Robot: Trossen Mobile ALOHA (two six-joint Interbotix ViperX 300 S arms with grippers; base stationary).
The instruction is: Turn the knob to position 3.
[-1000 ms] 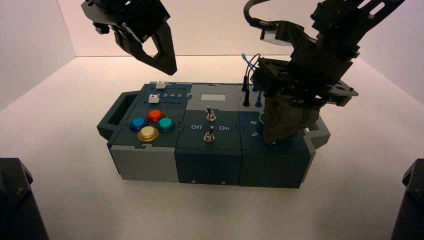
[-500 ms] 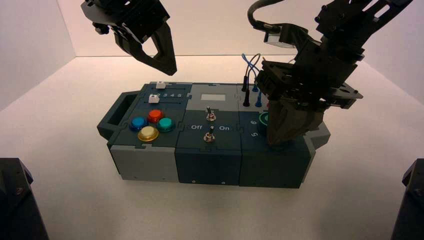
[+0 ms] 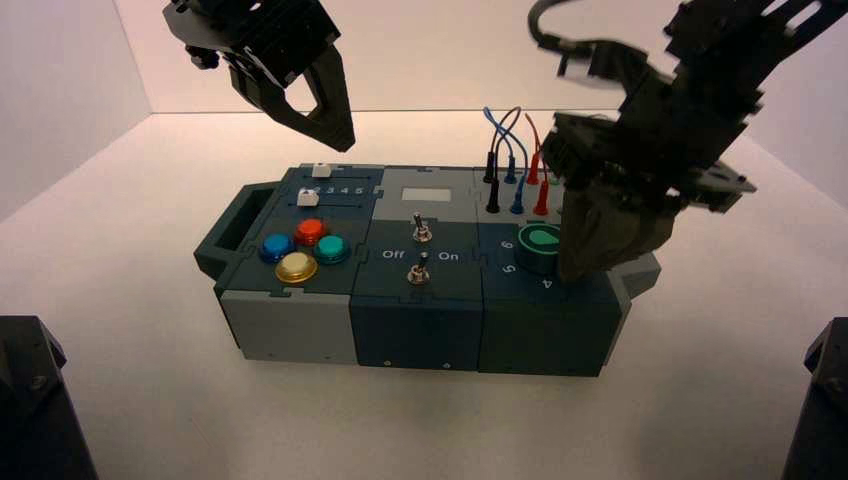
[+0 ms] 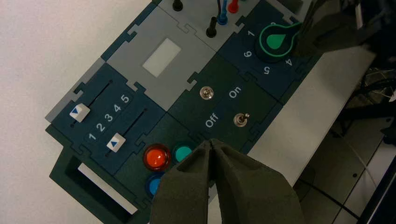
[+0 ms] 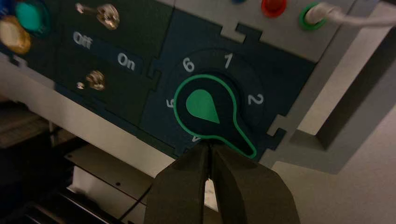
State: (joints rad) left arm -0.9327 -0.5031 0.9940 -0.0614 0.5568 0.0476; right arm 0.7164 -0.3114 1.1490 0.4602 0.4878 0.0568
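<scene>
One round black knob, green-outlined, teardrop pointer (image 5: 203,106), right-hand dark teal panel (image 5: 289,70): directed between white 2 (image 5: 255,99) and 4 (image 5: 196,138), turn seemingly complete, hidden 3 unconfirmed; right gripper (image 5: 209,143), closed, empty, beside it, withdrawal remaining; left gripper (image 4: 210,142), closed, idle above button end.

The counter (image 3: 150,390) is seen as smooth and matt; the toggle switches (image 4: 206,92) are seen as shiny metal, the buttons (image 4: 157,157) as glossy plastic.
</scene>
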